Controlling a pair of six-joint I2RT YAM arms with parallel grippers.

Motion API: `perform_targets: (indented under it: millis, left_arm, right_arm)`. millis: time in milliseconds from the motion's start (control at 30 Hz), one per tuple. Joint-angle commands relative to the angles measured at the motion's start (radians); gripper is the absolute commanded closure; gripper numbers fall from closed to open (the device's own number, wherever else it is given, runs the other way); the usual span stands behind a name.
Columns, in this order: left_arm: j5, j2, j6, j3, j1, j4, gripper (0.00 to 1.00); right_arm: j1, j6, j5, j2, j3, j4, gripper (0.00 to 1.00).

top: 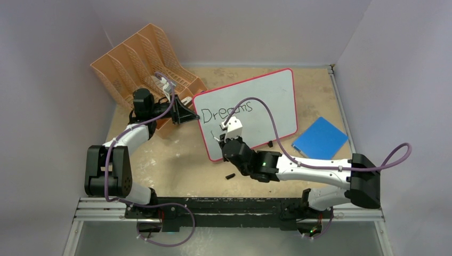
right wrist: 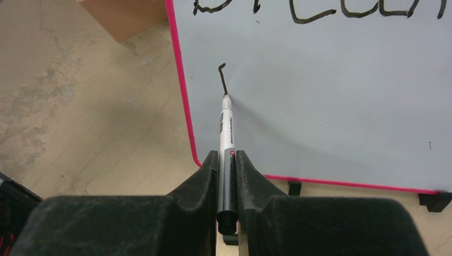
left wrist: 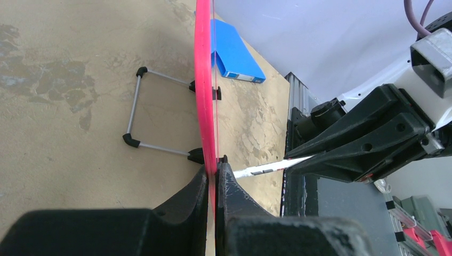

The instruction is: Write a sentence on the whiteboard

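Pink-framed whiteboard (top: 277, 101) is pinched at its edge by the left claw (left wrist: 215, 173). The right claw (right wrist: 227, 157) grips the marker (right wrist: 226, 125) lengthwise, tip touching the board right under "Dreams" (top: 226, 111).

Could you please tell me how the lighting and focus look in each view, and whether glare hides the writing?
Top view: even, soft light, no glare on the whiteboard, the writing legible. Left wrist view: the left end effector is dark and slightly soft up close. Right wrist view: the marker casts a faint shadow to its right; strokes crisp.
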Motion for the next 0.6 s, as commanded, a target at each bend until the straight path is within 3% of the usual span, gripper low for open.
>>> perform_targets:
  millis: [0, 567]
  left_arm:
    - [0.006, -0.025, 0.026, 0.029, -0.011, 0.017, 1.00]
    - [0.006, -0.027, 0.027, 0.028, -0.010, 0.015, 1.00]
  right_arm:
    - [0.000, -0.003, 0.050, -0.059, 0.022, 0.048, 1.00]
    - [-0.001, -0.026, 0.030, -0.027, 0.024, 0.090, 1.00]
